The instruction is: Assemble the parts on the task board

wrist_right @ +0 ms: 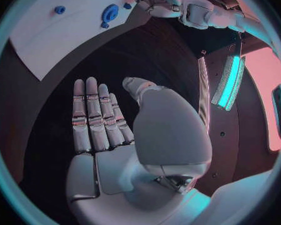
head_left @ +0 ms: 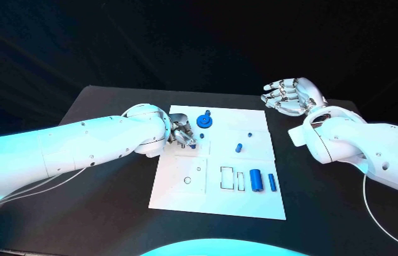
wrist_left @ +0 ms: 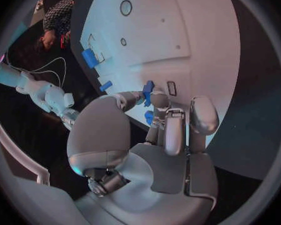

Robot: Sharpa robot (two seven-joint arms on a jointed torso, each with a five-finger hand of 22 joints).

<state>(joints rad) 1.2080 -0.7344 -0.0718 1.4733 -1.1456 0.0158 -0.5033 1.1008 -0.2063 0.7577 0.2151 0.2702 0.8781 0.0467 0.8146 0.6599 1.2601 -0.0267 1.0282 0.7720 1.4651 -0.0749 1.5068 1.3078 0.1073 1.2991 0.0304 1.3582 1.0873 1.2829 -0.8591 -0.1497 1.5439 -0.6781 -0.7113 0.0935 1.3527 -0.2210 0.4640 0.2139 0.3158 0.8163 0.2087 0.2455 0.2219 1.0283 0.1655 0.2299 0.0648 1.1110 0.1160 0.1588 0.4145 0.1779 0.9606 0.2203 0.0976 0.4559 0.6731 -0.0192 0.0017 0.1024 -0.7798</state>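
Black tabletop carries the white task board. Left hand works at the board's upper left, fingers pinching a small blue part. Right hand idles off-board, fingers straight and apart, holding nothing. Gear looks seated; loose cylinders lie unplaced. Assembly looks early.

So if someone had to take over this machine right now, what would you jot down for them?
Left hand: fingers down over the white board, pinching a small blue piece at their tips.
Right hand: open, holding nothing, raised off the board's far right corner.
On the board: a blue gear near the far edge, three small blue pegs mid-board, two blue cylinders lying near the right edge.
Done: cannot tell which pieces are seated.
Left: place the held piece, then the cylinders lying loose.
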